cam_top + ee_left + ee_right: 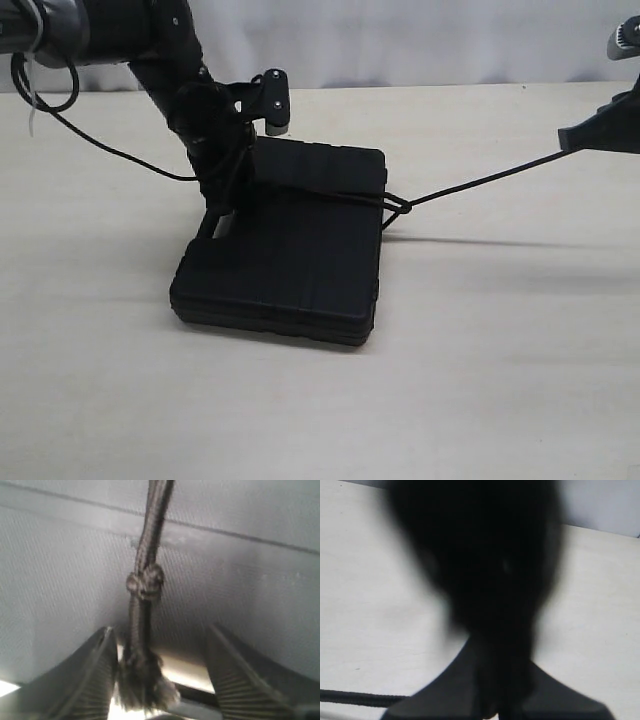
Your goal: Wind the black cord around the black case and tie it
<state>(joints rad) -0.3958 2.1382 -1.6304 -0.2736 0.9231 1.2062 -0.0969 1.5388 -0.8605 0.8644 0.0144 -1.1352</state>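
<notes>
Foreground, exterior view: the black case (290,260) lies flat on the table (500,400), slightly left of centre, its ribbed lid facing up and one short side towards the viewer. The black cord (480,183) crosses the far part of the lid and gathers in a knot (398,205) at the case's right edge. From there it rises in a straight, taut line to the right, clear of the table, and casts a thin shadow (480,240) on the surface below.

The left claw (222,222) points down onto the left side of the case, by the handle cut-out. In the left wrist view its two fingers (95,675) stand apart, so the claw is open. Between them lies the cord's frayed end (145,685), close against one finger and clear of the other. A small knot (145,582) sits just above the fray, and the cord runs on across the lid.

The right claw (572,140) hangs above the table at the right edge, well apart from the case. It is closed on the taut end of the cord. The right wrist view is mostly a dark blur, with a short stretch of cord at its edge.

A glossy cable (90,135) loops under the left arm.
</notes>
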